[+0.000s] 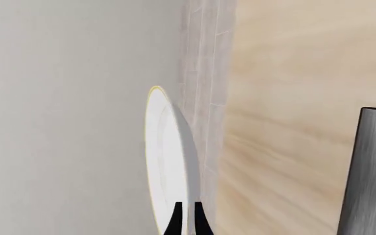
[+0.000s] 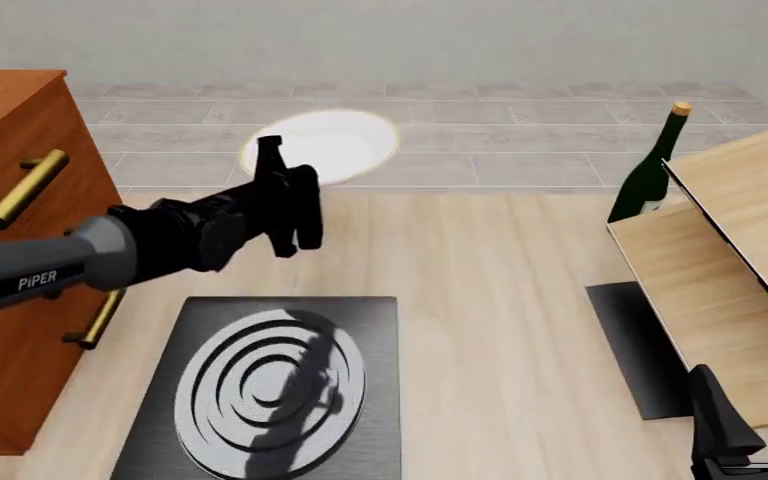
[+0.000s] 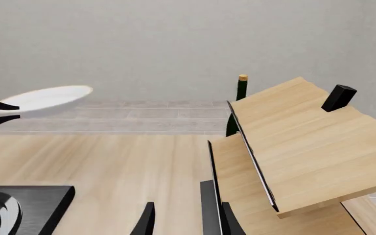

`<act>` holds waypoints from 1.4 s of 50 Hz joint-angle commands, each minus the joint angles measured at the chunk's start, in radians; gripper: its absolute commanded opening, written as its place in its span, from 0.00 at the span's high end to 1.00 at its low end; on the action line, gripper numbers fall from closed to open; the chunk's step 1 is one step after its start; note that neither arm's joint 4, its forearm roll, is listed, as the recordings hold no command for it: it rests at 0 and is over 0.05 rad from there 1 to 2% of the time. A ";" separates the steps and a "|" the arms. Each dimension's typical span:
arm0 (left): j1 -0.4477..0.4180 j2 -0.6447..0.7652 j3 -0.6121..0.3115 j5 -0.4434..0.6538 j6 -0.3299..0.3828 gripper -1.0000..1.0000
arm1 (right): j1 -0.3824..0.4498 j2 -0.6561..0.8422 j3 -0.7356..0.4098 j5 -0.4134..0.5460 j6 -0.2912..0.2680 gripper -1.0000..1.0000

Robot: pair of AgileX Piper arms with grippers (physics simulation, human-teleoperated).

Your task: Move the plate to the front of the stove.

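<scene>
Wooden table [image 2: 491, 300], left fingers [image 1: 175, 223] clamping plate [image 2: 337, 145] rim aloft, right fingers [image 3: 147, 220] spread

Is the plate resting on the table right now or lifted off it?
Lifted. The plate hangs in the air, tilted, its edge between the left gripper's jaws; in the right wrist view it sits well above the table.

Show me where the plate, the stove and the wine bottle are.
plate [image 2: 337, 146]: front view, on its white centre.
stove [image 2: 271, 380]: front view, on the grey burner rings.
wine bottle [image 2: 654, 172]: front view, on the green body below the neck.
</scene>
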 commanded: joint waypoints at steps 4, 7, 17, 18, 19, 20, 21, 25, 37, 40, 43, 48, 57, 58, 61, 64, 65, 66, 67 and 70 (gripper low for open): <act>0.036 0.019 -0.025 0.039 -0.002 1.00 | 0.000 0.000 0.000 0.000 0.000 0.00; 0.040 0.028 -0.043 0.054 -0.009 1.00 | 0.000 0.000 0.000 0.000 0.000 0.00; 0.039 0.055 -0.050 0.062 -0.021 1.00 | 0.001 0.000 0.000 0.000 0.000 0.00; 0.038 0.059 -0.053 0.065 -0.025 1.00 | 0.000 0.000 0.000 0.000 0.000 0.00; 0.038 0.059 -0.053 0.065 -0.025 1.00 | 0.000 0.000 0.000 0.000 0.000 0.00; 0.045 0.066 -0.058 0.064 -0.026 1.00 | 0.000 0.000 0.000 0.000 0.000 0.00; 0.044 0.069 -0.064 0.069 -0.031 1.00 | 0.000 0.000 0.000 0.000 0.000 0.00; 0.047 0.081 -0.072 0.063 -0.036 1.00 | 0.000 0.000 0.000 0.000 0.000 0.00; 0.041 0.134 -0.065 0.003 -0.055 1.00 | 0.000 0.000 0.000 0.000 0.000 0.00; 0.044 0.143 -0.066 0.006 -0.054 1.00 | 0.000 0.000 0.000 0.000 0.000 0.00; 0.045 0.151 -0.061 -0.004 -0.050 1.00 | 0.000 0.000 0.000 0.000 0.000 0.00; 0.046 0.172 -0.065 -0.007 -0.058 1.00 | 0.000 0.000 0.000 0.000 0.000 0.00; 0.051 0.215 -0.056 -0.048 -0.059 1.00 | 0.000 0.000 0.000 0.000 0.000 0.00; 0.052 0.219 -0.051 -0.055 -0.054 1.00 | 0.000 0.000 0.000 0.000 0.000 0.00; 0.050 0.225 -0.053 -0.055 -0.060 1.00 | 0.000 0.000 0.000 0.000 0.000 0.00; 0.050 0.233 -0.051 -0.059 -0.064 1.00 | 0.000 0.000 0.000 0.000 0.000 0.00; 0.050 0.237 -0.053 -0.057 -0.068 1.00 | 0.000 0.000 0.000 0.000 0.000 0.00; 0.050 0.237 -0.053 -0.057 -0.068 1.00 | 0.000 0.000 0.000 0.000 0.000 0.00; 0.049 0.241 -0.054 -0.059 -0.071 1.00 | 0.000 0.000 0.000 0.000 0.000 0.00; 0.053 0.252 -0.056 -0.065 -0.071 1.00 | 0.000 0.000 0.000 0.000 0.000 0.00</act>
